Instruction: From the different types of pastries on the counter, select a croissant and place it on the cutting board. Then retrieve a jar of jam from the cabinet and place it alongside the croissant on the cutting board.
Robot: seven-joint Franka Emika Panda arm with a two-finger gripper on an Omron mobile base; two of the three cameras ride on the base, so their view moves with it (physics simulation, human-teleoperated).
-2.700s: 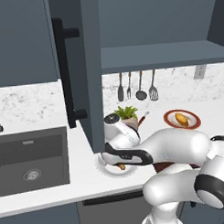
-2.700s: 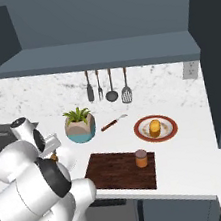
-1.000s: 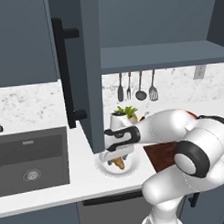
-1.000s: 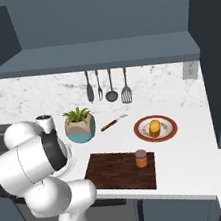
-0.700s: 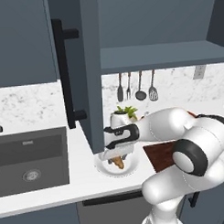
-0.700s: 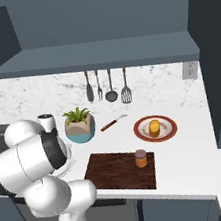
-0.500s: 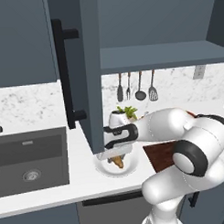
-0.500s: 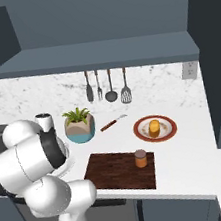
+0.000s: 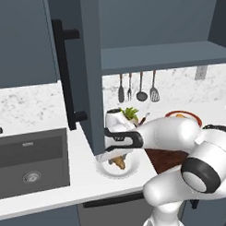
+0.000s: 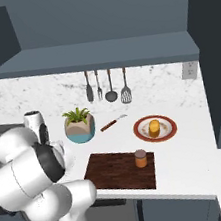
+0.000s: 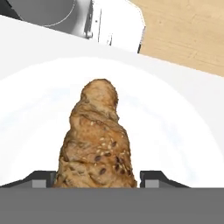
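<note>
Golden-brown croissant lies on the white plate, and the gripper squeezes it from both sides. Best to lift it straight up slowly, then carry it over to the cutting board, beside the jar of jam.

Rough, seeded golden-brown croissant on a smooth glossy white plate; dark wooden board on plain white worktop.
</note>
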